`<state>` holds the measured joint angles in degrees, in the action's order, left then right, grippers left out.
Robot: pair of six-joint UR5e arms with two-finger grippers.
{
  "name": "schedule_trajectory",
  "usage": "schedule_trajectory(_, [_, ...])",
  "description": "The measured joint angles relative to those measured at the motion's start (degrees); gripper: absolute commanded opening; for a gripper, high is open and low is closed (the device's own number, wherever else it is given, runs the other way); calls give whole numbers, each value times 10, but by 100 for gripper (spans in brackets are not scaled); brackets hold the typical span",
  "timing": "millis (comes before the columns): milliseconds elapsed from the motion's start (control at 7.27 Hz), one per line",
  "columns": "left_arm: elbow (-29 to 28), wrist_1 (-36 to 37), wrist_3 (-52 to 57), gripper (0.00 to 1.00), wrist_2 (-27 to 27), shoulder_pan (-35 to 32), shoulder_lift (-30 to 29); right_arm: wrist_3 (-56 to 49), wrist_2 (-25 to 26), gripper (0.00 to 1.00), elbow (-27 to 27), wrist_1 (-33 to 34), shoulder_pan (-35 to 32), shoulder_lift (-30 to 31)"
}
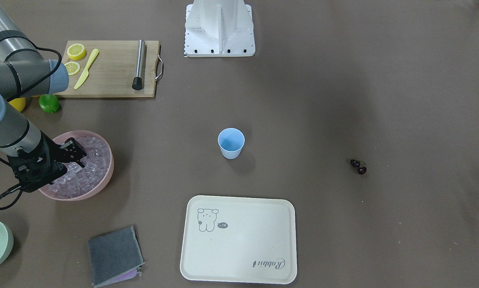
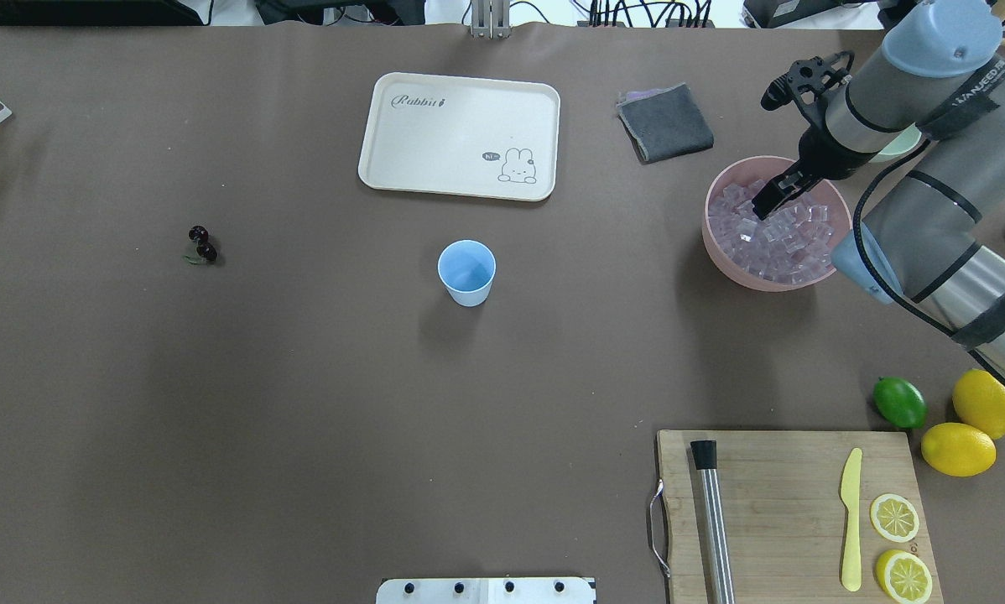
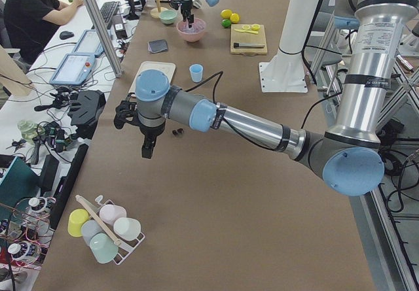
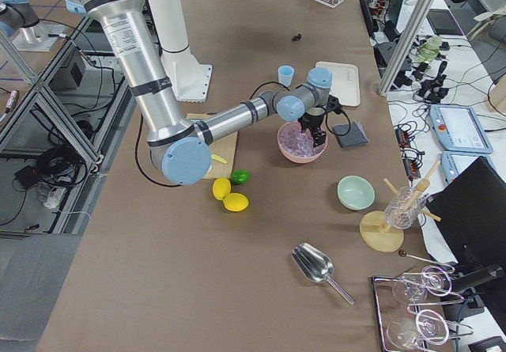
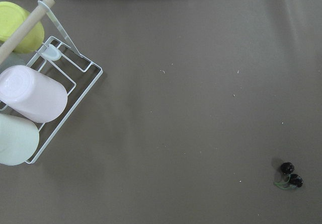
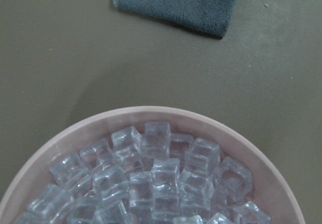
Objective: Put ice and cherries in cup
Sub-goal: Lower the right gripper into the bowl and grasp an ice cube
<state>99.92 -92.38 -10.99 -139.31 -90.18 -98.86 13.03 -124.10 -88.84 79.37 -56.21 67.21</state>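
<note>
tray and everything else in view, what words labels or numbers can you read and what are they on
"Rabbit", in script with a small carrot-like mark after it, on the cream tray.
"hi~", in the small speech bubble beside the rabbit drawing on that tray; tiny, so not certain.
Lettering on the dark band of the right arm: too blurred to read.
Nothing else legible.

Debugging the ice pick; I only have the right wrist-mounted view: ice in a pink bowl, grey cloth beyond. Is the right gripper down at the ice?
Observer: Yes. Overhead shows the right gripper with its tips down at the ice in the pink bowl.
Operator: Cup loaded?
Observer: No. The cup stands upright mid-table, empty.
Operator: Cherries?
Observer: The cherries lie on the table, on the far side of the cup from the bowl.
</note>
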Motion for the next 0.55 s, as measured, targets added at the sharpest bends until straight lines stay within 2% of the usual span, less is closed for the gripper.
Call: schedule_trajectory(550, [4, 1, 0, 98, 0, -1, 1, -4, -18, 83, 1, -2, 0, 6])
